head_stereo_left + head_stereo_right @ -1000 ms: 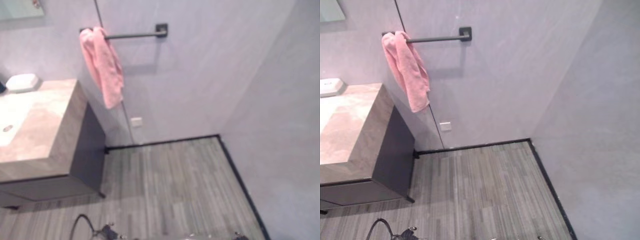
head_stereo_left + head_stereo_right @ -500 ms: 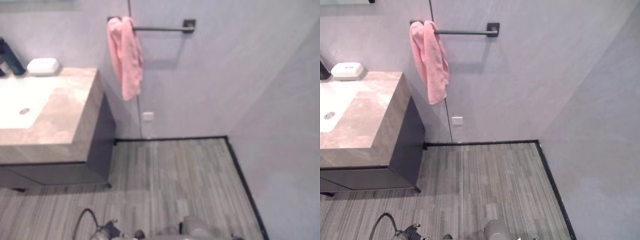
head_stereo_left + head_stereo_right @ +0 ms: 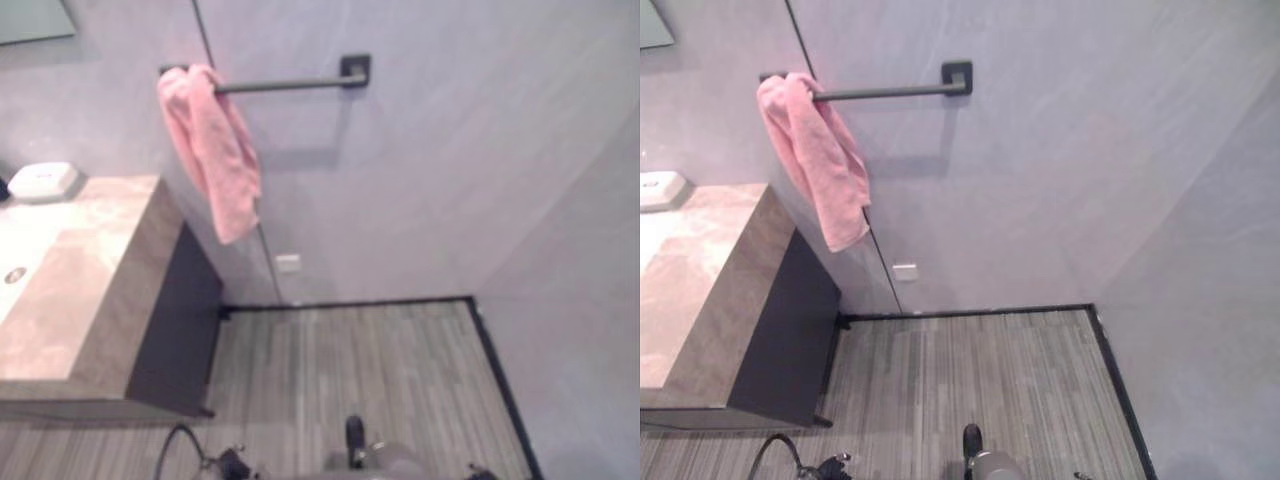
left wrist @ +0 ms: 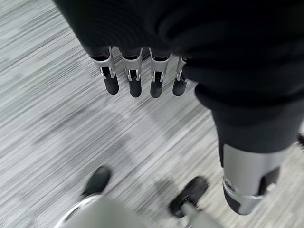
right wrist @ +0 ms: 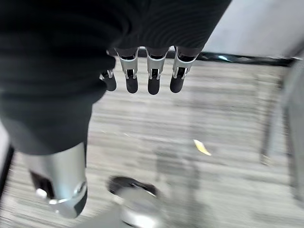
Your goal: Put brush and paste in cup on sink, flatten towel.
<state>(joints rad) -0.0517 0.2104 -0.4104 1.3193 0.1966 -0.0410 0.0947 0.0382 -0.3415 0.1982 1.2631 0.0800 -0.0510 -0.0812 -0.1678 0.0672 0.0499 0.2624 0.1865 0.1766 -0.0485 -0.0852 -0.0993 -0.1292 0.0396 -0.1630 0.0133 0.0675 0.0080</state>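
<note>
A pink towel (image 3: 212, 150) hangs bunched up at the left end of a black wall bar (image 3: 290, 83), just right of the sink counter (image 3: 95, 270). In the left wrist view my left hand (image 4: 135, 80) hangs over the grey floor, fingers straight and relaxed, holding nothing. My right hand (image 5: 152, 76) looks the same in the right wrist view, open above the floor with nothing in it. Both hands are low and well away from the towel and the counter.
The stone-topped counter stands on a dark cabinet (image 3: 180, 320), with a white soap dish (image 3: 40, 180) at its back. A small white wall plate (image 3: 288, 263) sits below the towel. Grey plank floor (image 3: 360, 360) runs to a black skirting and a wall on the right.
The whole picture has shifted, so the camera has moved. The towel hangs bunched on the bar as before.
</note>
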